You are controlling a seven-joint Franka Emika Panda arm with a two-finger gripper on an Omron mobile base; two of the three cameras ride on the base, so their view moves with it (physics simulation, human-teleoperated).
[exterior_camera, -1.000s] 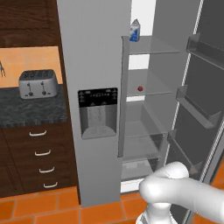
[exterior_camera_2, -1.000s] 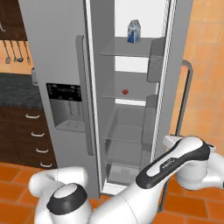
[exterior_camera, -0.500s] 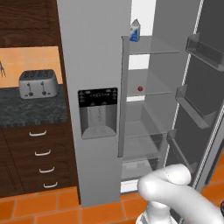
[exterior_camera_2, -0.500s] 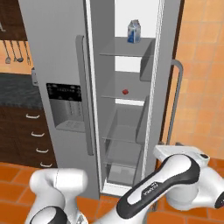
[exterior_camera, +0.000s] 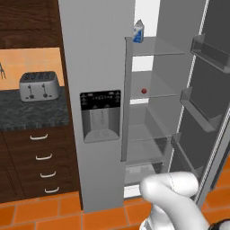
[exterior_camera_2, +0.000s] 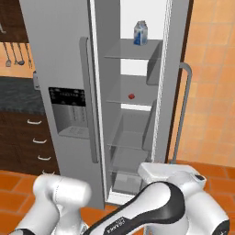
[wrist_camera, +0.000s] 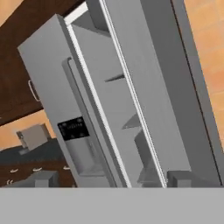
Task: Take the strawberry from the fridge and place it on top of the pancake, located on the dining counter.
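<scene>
**Fridge standing open, fruit sitting on glass**

The tall grey steel fridge (exterior_camera: pixel 96 67) is showing its right compartment with the door swung wide. The tiny round dark-red strawberry (exterior_camera: pixel 144 90) is resting on a clear glass middle shelf, a blue-and-white carton (exterior_camera_2: pixel 141 33) standing above. The gripper (wrist_camera: pixel 107 180) fingers are standing spread apart, holding nothing.

Milk carton (exterior_camera: pixel 138 32) upright on top shelf. Toaster (exterior_camera: pixel 38 86) on dark speckled counter (exterior_camera: pixel 31 114). Drawers (exterior_camera: pixel 40 164) below, white handles. Utensils (exterior_camera_2: pixel 16 55) hang on wall. Orange tile floor (exterior_camera: pixel 54 213).
</scene>
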